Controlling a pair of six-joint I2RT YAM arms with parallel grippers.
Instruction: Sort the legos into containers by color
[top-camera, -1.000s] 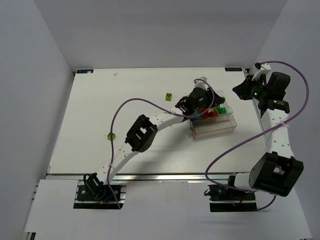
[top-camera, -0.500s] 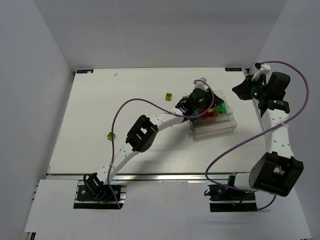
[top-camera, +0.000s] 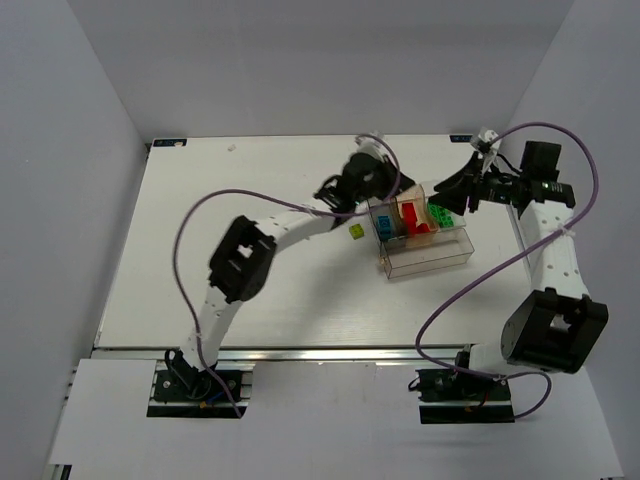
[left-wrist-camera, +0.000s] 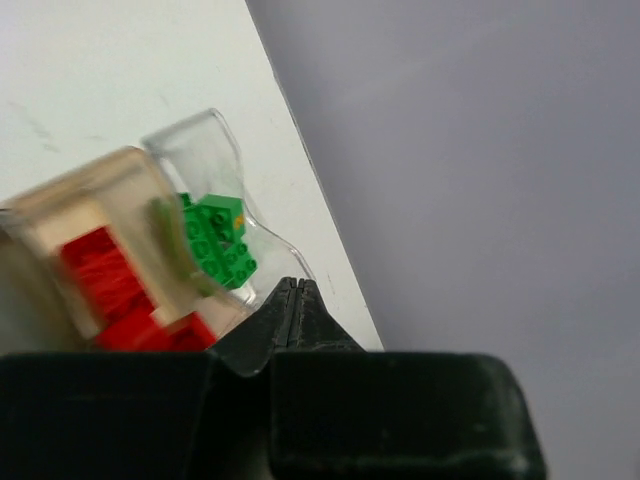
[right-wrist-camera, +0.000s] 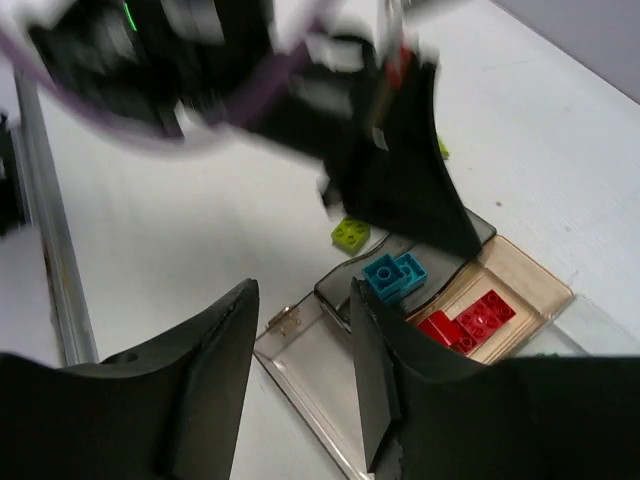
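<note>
While the yellow-green brick (top-camera: 356, 231) lies loose on the tabletop (top-camera: 250, 280) just left of the box (top-camera: 430, 262), the left end effector (left-wrist-camera: 298, 290), pressed together and empty, hangs just beyond it, closer than the spread right end effector (right-wrist-camera: 300, 305).

The white left arm (top-camera: 240, 262) stretches far forward and bends to the right. Its black left gripper (left-wrist-camera: 298, 286) has both fingertips pressed together with nothing between them. The white right arm (top-camera: 560, 265) runs almost straight forward from its base and turns leftward at the wrist. Its black right gripper (right-wrist-camera: 300, 300) holds its jaws apart, empty.
</note>
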